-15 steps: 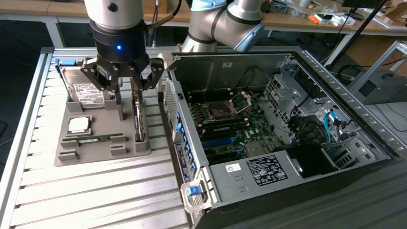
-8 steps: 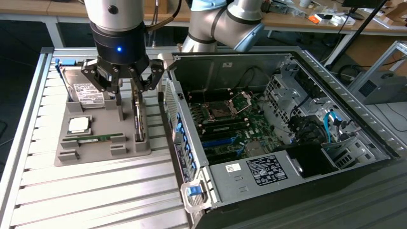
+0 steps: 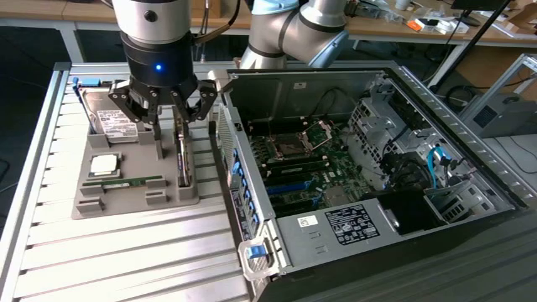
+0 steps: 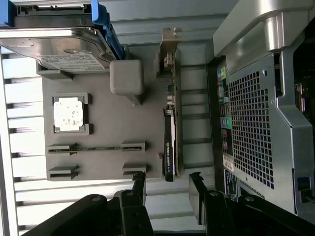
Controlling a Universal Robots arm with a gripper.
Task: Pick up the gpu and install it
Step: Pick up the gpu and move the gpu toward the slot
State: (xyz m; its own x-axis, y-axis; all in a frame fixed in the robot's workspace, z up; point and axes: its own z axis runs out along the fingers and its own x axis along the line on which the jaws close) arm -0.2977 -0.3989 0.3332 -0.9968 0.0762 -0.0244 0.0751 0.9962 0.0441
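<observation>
The pick-up is being prepared: the released end effector is being held over the gpu standing edgewise in the grey tray, and a square descent is being called for.

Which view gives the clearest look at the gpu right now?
The wrist view: the gpu shows edge-on along its full length, bracket included, standing in the gray holder. In the exterior view the gripper hangs in front of part of it.
</observation>
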